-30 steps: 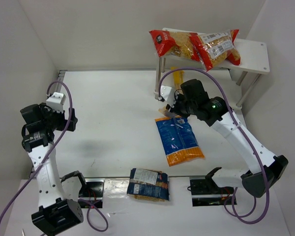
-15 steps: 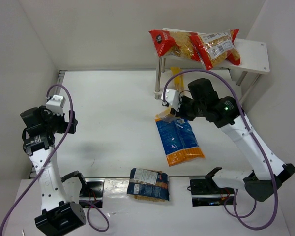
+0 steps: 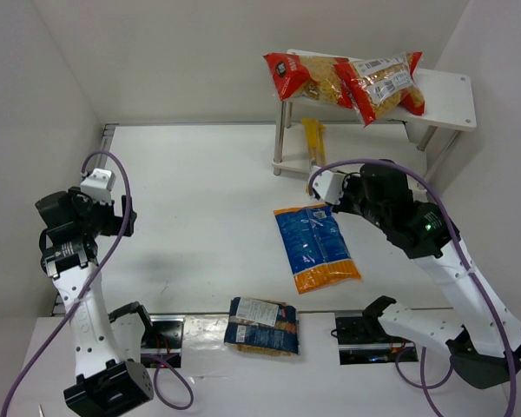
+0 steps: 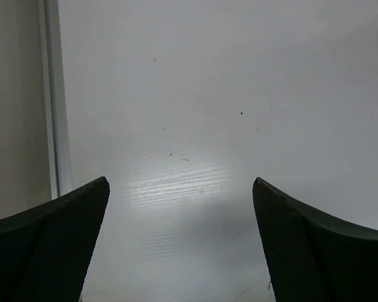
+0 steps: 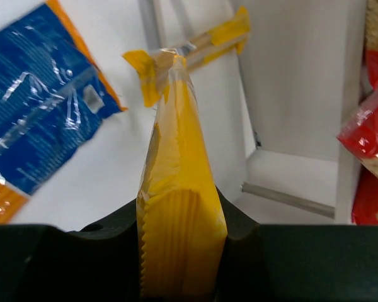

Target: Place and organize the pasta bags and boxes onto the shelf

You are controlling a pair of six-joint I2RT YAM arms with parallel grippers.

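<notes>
My right gripper [image 3: 326, 185] [image 5: 179, 211] is shut on a long yellow spaghetti pack [image 5: 176, 163], its far end pointing at the white shelf [image 3: 447, 97]. A second yellow spaghetti pack [image 3: 312, 139] [image 5: 219, 36] lies under the shelf's top board. Two red-ended clear bags [image 3: 306, 76] [image 3: 384, 83] lie on the top board. The large blue-and-orange bag [image 3: 317, 247] [image 5: 41, 119] lies flat on the table left of my right gripper. The small dark-blue bag [image 3: 262, 324] lies at the near edge. My left gripper [image 3: 120, 214] [image 4: 179, 182] is open and empty over bare table at the far left.
Thin silver shelf legs [image 3: 280, 139] [image 3: 427, 162] stand close to my right gripper. White walls close in the table on the left, back and right. A metal rail [image 4: 53, 107] runs along the table's left edge.
My right gripper has carried the yellow pack away from the blue-and-orange bag's top, right and closer to the shelf. The left arm has barely moved.
</notes>
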